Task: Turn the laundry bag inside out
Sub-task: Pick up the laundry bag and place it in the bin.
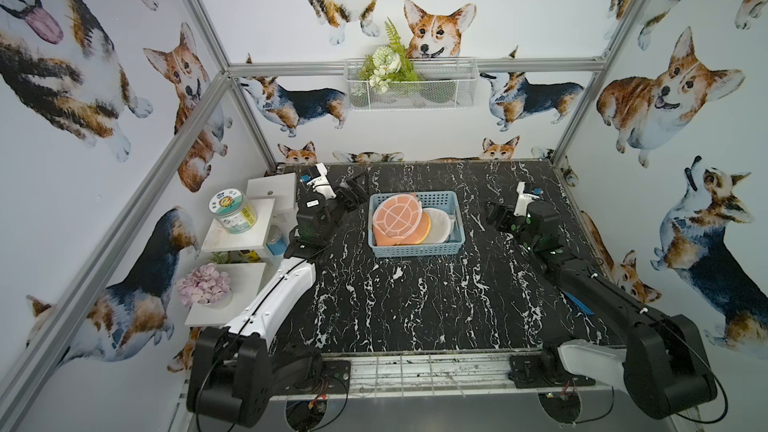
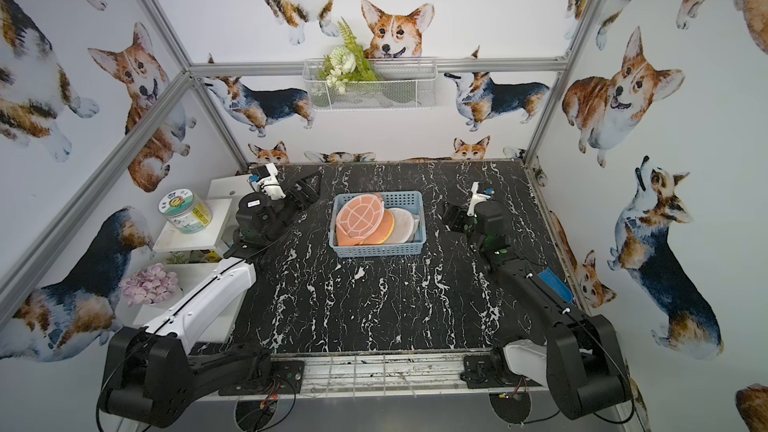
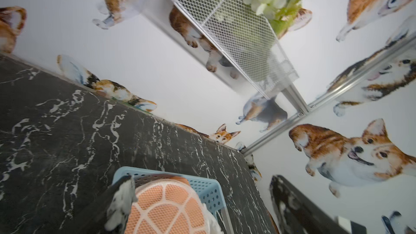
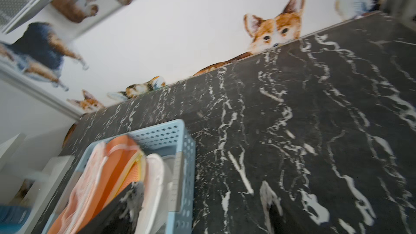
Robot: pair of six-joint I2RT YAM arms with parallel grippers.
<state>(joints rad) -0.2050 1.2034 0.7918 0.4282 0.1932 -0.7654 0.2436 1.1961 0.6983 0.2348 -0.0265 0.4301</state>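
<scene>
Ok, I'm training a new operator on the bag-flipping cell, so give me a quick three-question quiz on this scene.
1. True or false: the orange laundry bag lies inside the blue basket.
2. How many of the left gripper and right gripper hold something? A none, B one, C both.
3. Fill in: the round item beside the orange bag in the basket is coloured ____.
Key: 1 true; 2 A; 3 white.

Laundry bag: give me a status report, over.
Left gripper and right gripper: jaws open, empty, either side of blue basket. Orange laundry bag on top inside basket, not gripped. White bag packed beside it.
</scene>
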